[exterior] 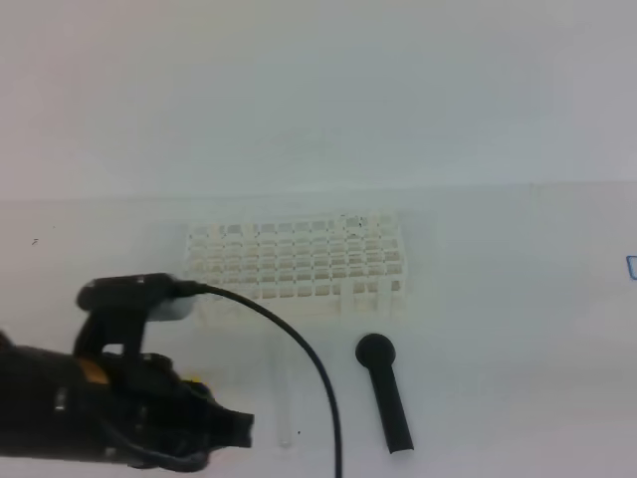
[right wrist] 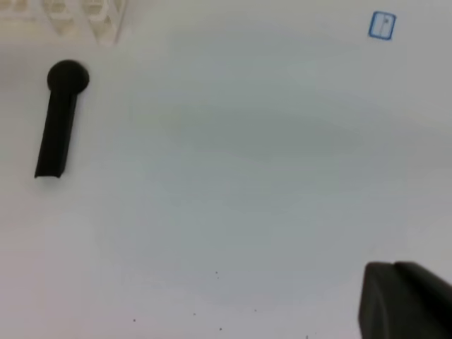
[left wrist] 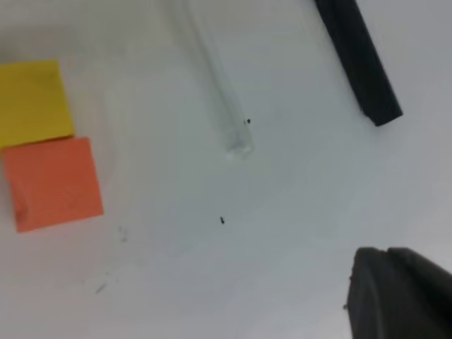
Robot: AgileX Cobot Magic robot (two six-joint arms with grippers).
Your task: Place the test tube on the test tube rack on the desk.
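The test tube (exterior: 285, 398) lies flat on the desk (exterior: 498, 329), in front of the test tube rack (exterior: 297, 263), faint against the white. In the left wrist view the test tube (left wrist: 215, 78) runs from the top edge down to its open end near the middle. My left gripper (exterior: 235, 428) hovers low just left of the tube and holds nothing. Only one dark finger (left wrist: 395, 296) shows, so its opening is unclear. Of my right gripper only one finger (right wrist: 406, 300) shows, over bare desk (right wrist: 247, 176). The rack's corner (right wrist: 85, 18) shows at the top left.
A black round-headed stick (exterior: 384, 391) lies right of the tube; it also shows in the left wrist view (left wrist: 357, 60) and the right wrist view (right wrist: 58, 120). A yellow-and-orange block (left wrist: 46, 141) sits left of the tube. A small blue square mark (right wrist: 381, 25) is far right.
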